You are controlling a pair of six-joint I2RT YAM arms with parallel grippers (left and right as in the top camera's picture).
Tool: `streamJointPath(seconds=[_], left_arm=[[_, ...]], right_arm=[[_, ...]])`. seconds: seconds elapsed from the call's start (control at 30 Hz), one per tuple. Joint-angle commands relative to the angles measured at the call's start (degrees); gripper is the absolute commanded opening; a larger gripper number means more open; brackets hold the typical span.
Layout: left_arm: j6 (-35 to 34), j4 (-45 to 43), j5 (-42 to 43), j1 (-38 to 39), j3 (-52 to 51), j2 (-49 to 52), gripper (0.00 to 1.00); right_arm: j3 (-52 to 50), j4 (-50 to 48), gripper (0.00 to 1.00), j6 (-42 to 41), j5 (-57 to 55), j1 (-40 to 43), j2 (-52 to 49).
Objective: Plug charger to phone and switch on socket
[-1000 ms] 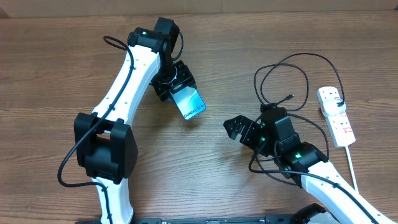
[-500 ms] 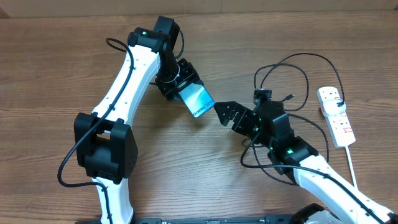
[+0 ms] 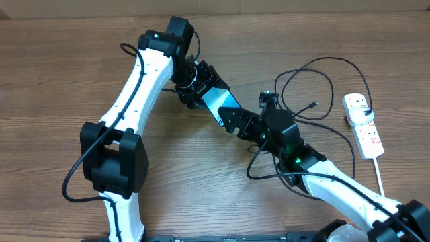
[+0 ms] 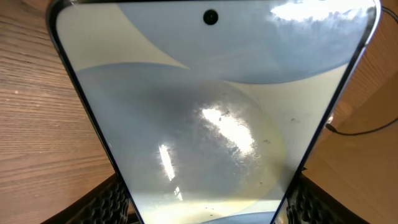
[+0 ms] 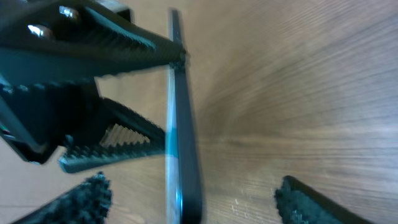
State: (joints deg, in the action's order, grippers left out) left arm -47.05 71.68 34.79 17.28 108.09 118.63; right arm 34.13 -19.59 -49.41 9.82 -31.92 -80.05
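Observation:
My left gripper (image 3: 200, 84) is shut on the phone (image 3: 216, 102) and holds it above the table, tilted toward the right arm. The lit light-blue screen fills the left wrist view (image 4: 205, 99), clamped between the jaws (image 4: 205, 208). My right gripper (image 3: 232, 122) is open, with the phone's free end between its fingers. In the right wrist view the phone (image 5: 180, 143) stands edge-on between the spread fingers (image 5: 193, 196), touching neither. The charger (image 3: 316, 74) lies looped on the table, its connector tip (image 3: 314, 105) loose behind the right arm. The socket (image 3: 363, 126) lies at the far right.
The socket's white cord (image 3: 380, 176) runs toward the front edge at the right. The right arm's own black cables (image 3: 265, 168) loop beside its wrist. Bare wooden table (image 3: 54, 81) lies to the left and front.
My left gripper has swung the phone right and slightly up toward the right arm. My right gripper has moved left and up, and its open fingers now straddle the phone's end.

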Motion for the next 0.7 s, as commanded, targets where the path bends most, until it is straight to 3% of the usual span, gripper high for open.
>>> streamJointPath(seconds=[0.0,0.23,0.47,0.67], left_arm=[[-0.79,-0.17,3.87,0.11,1.49,0.15,0.57],[-0.81,-0.17,5.81,0.13,1.49,0.15,0.57],[-1.44,-0.22,5.73,0.37,1.49,0.15,0.57],[-2.38,-0.22,5.75,0.46,1.49,0.15,0.57]], right_arm=[[0.37,-2.69,0.79,0.07,-0.81,-0.26,-1.66],[0.37,-5.55,0.55,-0.13,-0.85,-0.26,-3.13],[0.39,-9.07,0.41,-0.39,-0.79,-0.28,-3.13],[0.39,-9.07,0.36,-3.34,-0.81,-0.52,-3.13]])
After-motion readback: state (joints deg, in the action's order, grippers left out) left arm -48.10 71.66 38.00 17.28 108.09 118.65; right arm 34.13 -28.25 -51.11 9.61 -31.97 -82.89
